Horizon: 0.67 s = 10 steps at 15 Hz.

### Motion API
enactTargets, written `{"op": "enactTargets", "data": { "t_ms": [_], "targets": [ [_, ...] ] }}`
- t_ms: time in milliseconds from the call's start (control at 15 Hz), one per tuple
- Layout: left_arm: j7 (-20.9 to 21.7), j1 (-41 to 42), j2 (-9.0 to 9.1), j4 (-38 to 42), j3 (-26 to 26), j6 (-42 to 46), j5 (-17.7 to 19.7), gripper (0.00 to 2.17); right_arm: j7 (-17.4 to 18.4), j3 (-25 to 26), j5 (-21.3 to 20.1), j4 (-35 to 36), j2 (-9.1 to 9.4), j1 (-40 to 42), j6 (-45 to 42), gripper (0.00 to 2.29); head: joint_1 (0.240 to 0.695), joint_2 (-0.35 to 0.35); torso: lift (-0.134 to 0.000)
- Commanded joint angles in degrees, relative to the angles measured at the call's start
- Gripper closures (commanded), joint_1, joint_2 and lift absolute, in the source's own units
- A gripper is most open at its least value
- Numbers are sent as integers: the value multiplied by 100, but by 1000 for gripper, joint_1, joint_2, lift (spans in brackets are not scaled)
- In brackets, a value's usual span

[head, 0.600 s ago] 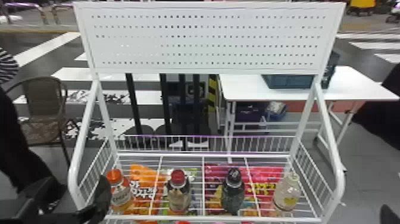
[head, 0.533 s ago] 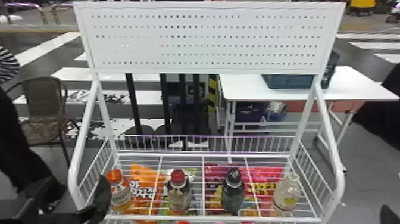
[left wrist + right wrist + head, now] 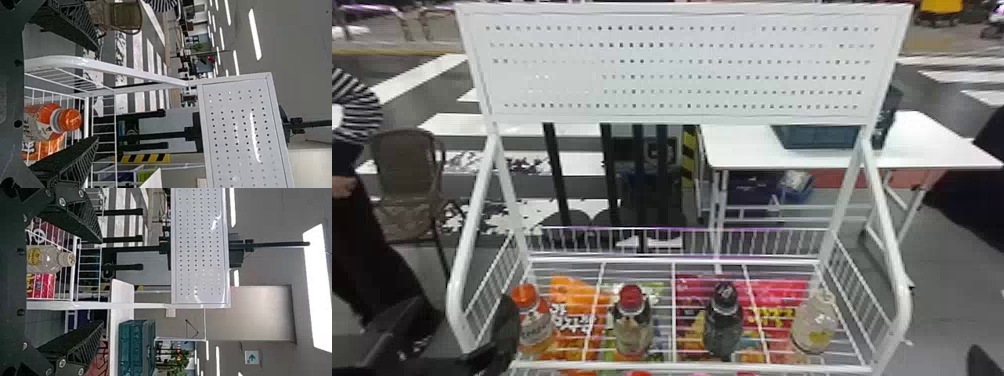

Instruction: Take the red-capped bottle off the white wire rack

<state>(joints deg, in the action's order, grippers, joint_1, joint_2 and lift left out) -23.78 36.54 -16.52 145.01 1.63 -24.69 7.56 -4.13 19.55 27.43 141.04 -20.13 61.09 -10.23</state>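
The red-capped bottle (image 3: 632, 322) stands upright on the white wire rack (image 3: 673, 310), second from the left in the head view. My left gripper (image 3: 463, 325) is at the rack's left end, beside the orange-capped bottle and well left of the red cap. In its wrist view the left gripper (image 3: 98, 93) has its fingers wide apart, nothing held. A dark tip of my right gripper (image 3: 982, 361) is at the head view's lower right corner, outside the rack. The right gripper (image 3: 102, 282) stands open and holds nothing in its wrist view.
Orange-capped (image 3: 533, 320), black-capped (image 3: 723, 320) and clear (image 3: 814, 320) bottles share the rack. Snack bags (image 3: 574, 315) lie below the wires. Side rails and a tall perforated panel (image 3: 682, 65) frame it. Behind are a white table (image 3: 922, 145) and a chair (image 3: 407, 190).
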Motion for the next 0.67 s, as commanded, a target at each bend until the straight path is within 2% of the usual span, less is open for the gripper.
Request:
{"op": "enactTargets", "data": {
  "t_ms": [0, 200, 267, 333, 467, 600],
  "targets": [
    [-31, 46, 9, -34, 56, 12, -9, 83, 0, -12, 7, 3, -9, -10, 0, 171, 499, 0, 0],
    [-92, -7, 9, -650, 680, 451, -105, 80, 0, -4, 7, 20, -17, -10, 0, 171, 499, 0, 0],
    [-171, -95, 9, -913, 1041, 504, -413, 80, 0, -4, 7, 29, -17, -10, 0, 171, 499, 0, 0],
    [-461, -271, -9, -1344, 1533, 873, -668, 80, 0, -4, -1, 38, -17, -1, 0, 171, 499, 0, 0],
    [-909, -640, -18, -2205, 2306, 1770, -826, 80, 0, -4, -1, 38, -26, -1, 0, 171, 499, 0, 0],
    [-1340, -1202, 9, -3225, 3062, 2666, -817, 83, 0, 5, 7, 38, -35, 17, 0, 171, 499, 0, 0]
  ]
}}
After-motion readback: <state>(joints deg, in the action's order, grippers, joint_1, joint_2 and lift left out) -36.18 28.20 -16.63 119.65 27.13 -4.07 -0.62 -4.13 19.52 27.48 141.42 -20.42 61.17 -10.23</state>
